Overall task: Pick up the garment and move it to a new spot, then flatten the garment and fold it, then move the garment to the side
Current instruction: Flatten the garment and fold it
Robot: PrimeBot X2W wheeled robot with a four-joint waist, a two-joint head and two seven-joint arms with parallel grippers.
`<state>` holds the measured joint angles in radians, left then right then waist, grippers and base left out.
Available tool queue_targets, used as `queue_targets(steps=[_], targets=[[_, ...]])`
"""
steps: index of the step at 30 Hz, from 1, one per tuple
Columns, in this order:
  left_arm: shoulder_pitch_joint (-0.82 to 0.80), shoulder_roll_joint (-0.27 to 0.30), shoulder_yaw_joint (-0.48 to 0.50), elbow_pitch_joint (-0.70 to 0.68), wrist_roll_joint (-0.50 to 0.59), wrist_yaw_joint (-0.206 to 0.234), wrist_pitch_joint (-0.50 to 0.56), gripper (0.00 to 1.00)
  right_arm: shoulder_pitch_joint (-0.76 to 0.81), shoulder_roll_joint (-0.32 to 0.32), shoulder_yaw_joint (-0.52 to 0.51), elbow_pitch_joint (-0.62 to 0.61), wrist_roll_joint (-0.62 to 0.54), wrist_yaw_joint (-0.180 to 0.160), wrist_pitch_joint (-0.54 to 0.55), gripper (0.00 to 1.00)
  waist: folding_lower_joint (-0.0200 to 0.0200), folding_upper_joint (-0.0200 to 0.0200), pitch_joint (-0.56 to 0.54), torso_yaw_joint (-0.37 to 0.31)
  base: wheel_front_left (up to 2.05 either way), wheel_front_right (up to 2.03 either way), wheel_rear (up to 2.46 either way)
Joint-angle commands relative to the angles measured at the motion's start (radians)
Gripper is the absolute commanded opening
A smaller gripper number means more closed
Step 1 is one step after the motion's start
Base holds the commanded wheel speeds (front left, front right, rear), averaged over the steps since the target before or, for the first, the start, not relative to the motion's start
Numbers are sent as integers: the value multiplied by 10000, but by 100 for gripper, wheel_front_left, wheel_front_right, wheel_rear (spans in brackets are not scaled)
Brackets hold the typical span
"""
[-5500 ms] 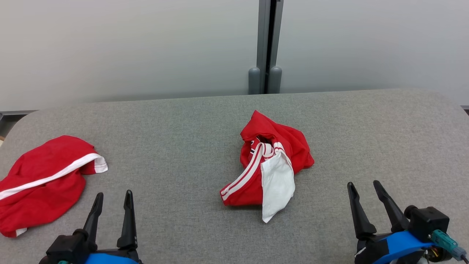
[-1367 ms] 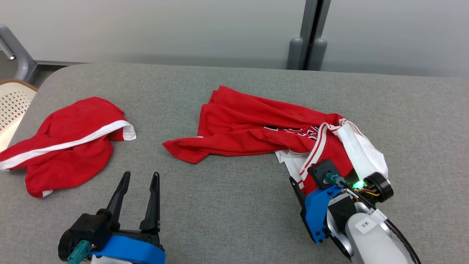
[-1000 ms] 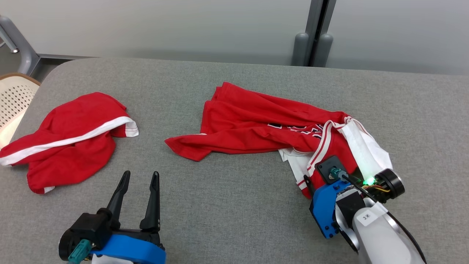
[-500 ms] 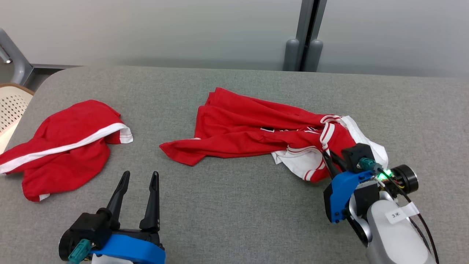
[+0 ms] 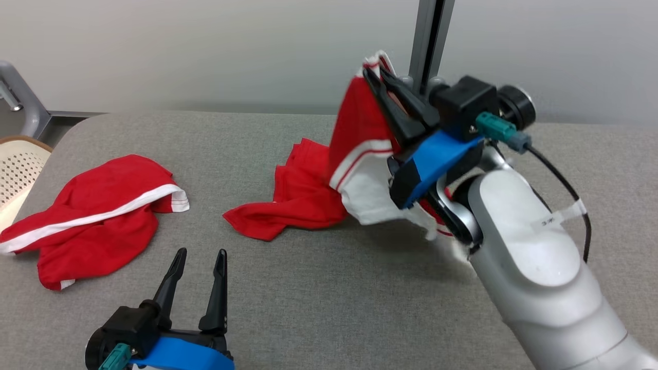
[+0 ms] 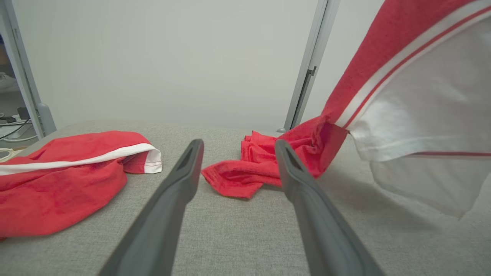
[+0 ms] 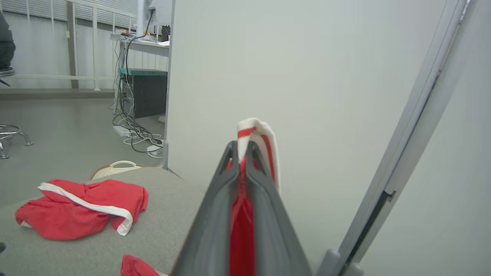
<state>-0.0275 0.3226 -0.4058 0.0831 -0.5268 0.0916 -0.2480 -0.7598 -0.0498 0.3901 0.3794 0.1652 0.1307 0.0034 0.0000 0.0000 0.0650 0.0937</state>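
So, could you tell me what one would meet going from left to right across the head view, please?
A cream perforated object → red garment with a white stripe → left end effector, open → red and white jersey, held up by the shut right end effector → right forearm.

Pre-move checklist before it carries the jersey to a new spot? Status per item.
1. Grip: right gripper shut on the jersey at its striped edge: ok.
2. Lift: jersey clear of the table: not ok, its lower end lies there.
3. Spare arm: left gripper open, empty: ok.
4. Path: other red garment apart from jersey: ok.
5. Single layer pinched: cannot tell.
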Motion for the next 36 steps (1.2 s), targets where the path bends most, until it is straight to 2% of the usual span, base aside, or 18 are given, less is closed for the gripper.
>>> queue_targets(steps=[1, 7, 10, 14, 20, 22, 28, 34, 35, 36], targets=[[25, 36, -22, -40, 17, 34, 11, 100, -471, -13, 177, 19, 260, 1, -184, 0, 0, 0, 0, 47, 0, 0, 0], [121, 63, -73, -68, -10, 58, 28, 100, -1887, -14, 921, 134, 1384, 1, -929, 0, 0, 0, -73, 166, 0, 0, 0], [190, 86, -65, -113, -37, 116, 24, 100, -1785, -24, 737, 385, 1578, 1, -1012, 0, 0, 0, -123, 170, 0, 0, 0], [276, 149, 21, -229, -74, 201, 11, 100, -751, -74, -142, 828, 1260, 1, -668, 0, 0, 0, -78, 47, 0, 0, 0], [15, 202, 71, -389, -64, 219, 4, 100, 990, -1098, -1727, 1444, 663, 3, -253, 0, 0, 0, 309, -120, 0, 0, 0], [-12, 215, 75, -395, -61, 210, 13, 100, 1151, -1237, -2080, 1617, 613, 1, -307, 0, 0, 0, 385, -155, 0, 0, 0], [-317, 264, 38, -404, -2, 159, 41, 100, 1070, -1702, -3601, 2699, 270, 1, -803, 0, 0, 0, 834, -207, 0, 0, 0], [-678, 278, -100, -368, 96, 45, 91, 100, 154, -1830, -4398, 3771, 12, 1, -1560, 0, 0, 0, 1219, 36, 0, 0, 0], [-716, 274, -116, -348, 93, 43, 100, 100, 10, -1784, -4409, 3947, -86, 1, -1650, 10, 0, 0, 1251, 68, 0, 0, 0], [-737, 276, -125, -347, 100, 39, 106, 100, -99, -1679, -4334, 4164, -100, 3, -1611, 91, 0, 0, 1291, 95, 0, 0, 0]])
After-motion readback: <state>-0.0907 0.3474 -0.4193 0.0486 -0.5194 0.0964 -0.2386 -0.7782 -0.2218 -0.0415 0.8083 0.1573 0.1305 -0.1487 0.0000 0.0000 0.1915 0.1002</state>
